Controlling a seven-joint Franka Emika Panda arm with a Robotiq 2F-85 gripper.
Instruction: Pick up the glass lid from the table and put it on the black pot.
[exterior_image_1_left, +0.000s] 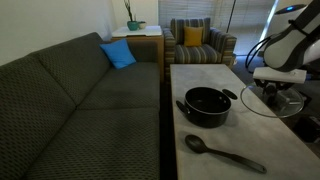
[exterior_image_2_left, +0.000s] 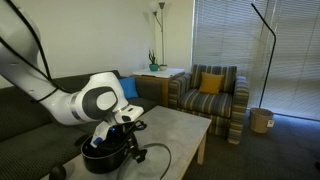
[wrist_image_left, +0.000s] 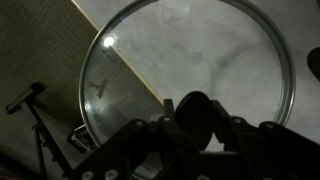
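Plainly, one claw pinches one glass lid near one black pot and one spoon.

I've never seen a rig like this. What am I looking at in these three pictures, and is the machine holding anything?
This is a single robot arm with a two-finger gripper, steered remotely by a person. Two pictures come from cameras standing in the room. The third comes from a camera on the wrist, looking down past the gripper. On the grey table sit a black pot and a long black spoon. The gripper is over the middle of the glass lid, beside the pot. The wrist view is dark, but it shows that the lid is actually gripped by its knob.
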